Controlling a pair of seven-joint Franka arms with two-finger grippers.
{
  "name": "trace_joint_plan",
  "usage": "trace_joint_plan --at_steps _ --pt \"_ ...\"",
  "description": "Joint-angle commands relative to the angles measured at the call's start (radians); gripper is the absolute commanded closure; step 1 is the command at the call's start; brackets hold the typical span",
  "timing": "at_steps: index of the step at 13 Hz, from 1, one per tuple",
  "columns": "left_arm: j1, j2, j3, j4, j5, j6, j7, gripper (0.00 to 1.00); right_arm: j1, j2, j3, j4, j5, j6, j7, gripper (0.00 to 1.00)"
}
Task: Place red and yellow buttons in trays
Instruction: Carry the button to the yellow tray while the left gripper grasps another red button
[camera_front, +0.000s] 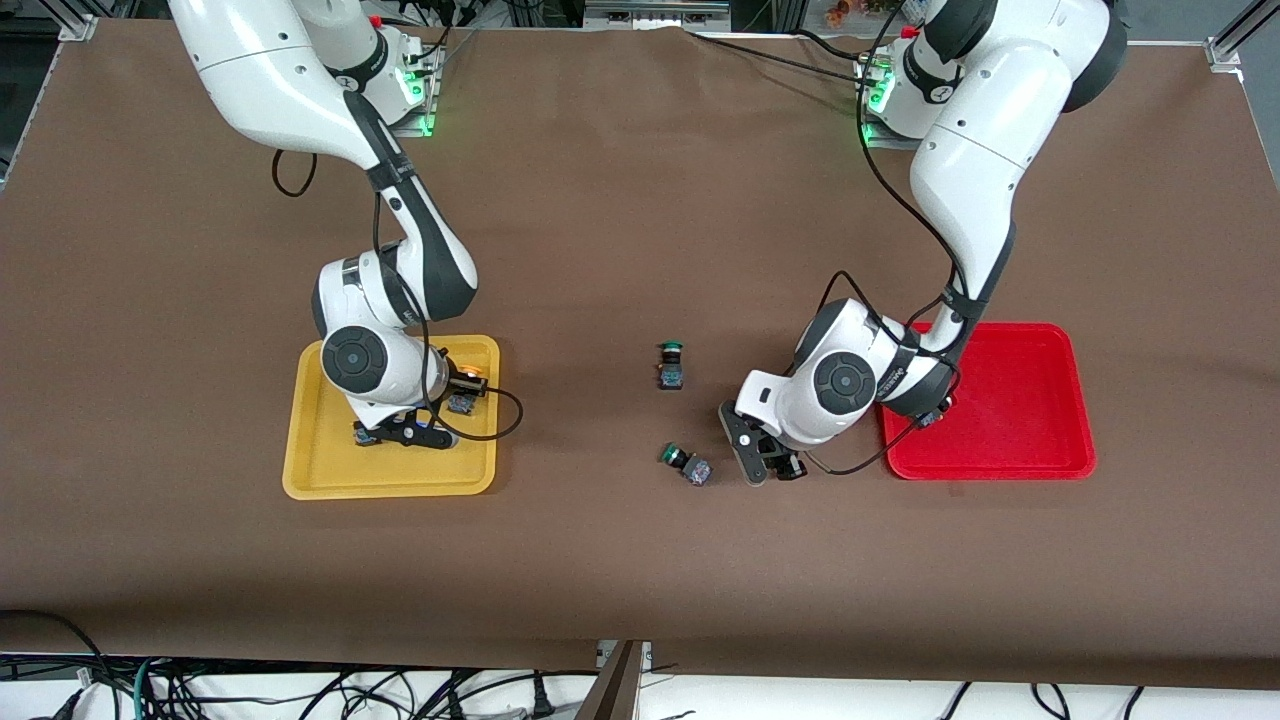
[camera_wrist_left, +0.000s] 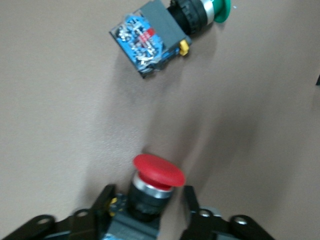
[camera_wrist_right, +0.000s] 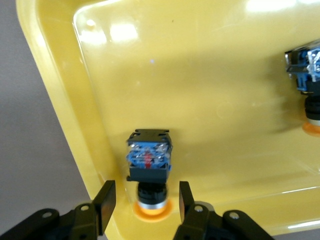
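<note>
My left gripper (camera_front: 768, 460) is low over the table beside the red tray (camera_front: 1040, 440). In the left wrist view its fingers (camera_wrist_left: 104, 200) stand open on either side of a red button (camera_wrist_left: 158, 172), with a gap at one finger. My right gripper (camera_front: 400, 435) is over the yellow tray (camera_front: 320, 470), open a little above a yellow button (camera_wrist_right: 149, 165) that lies on the tray floor (camera_wrist_right: 200, 75). A second yellow button (camera_front: 466, 388) lies in the same tray and also shows in the right wrist view (camera_wrist_right: 306, 80). The other red button is hidden.
Two green-capped buttons lie on the brown table between the trays: one (camera_front: 671, 365) farther from the front camera, one (camera_front: 686, 464) close beside my left gripper, also in the left wrist view (camera_wrist_left: 160, 37). A small dark thing (camera_front: 932, 417) shows at the red tray's edge under the left arm.
</note>
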Motion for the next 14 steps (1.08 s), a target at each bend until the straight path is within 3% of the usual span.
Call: trace_joint_plan --at_steps 1,3,4,7,10,14 --pt "0.01 -0.019 -0.002 0.015 0.014 -0.029 0.016 1.0 -0.008 -0.024 -0.013 -0.026 -0.003 0.015 -0.021 0.24" --pt "0.033 -0.065 -0.005 0.018 0.013 -0.123 0.016 1.0 -0.008 -0.046 -0.021 -0.01 -0.002 0.005 -0.018 0.06" --pt "0.056 -0.091 -0.009 0.019 0.004 -0.195 0.016 1.0 -0.007 -0.069 -0.021 -0.007 -0.003 0.004 -0.021 0.01" --pt "0.135 -0.165 -0.001 0.009 0.002 -0.442 0.025 1.0 -0.007 -0.157 -0.021 -0.01 -0.006 -0.014 -0.024 0.01" --pt "0.25 -0.22 0.007 -0.004 0.048 -0.634 0.043 1.0 -0.008 -0.293 -0.042 -0.012 -0.003 -0.123 -0.094 0.01" --pt "0.369 -0.222 0.007 -0.036 0.181 -0.67 0.072 1.0 -0.008 -0.506 -0.084 -0.054 0.0 -0.312 -0.2 0.01"
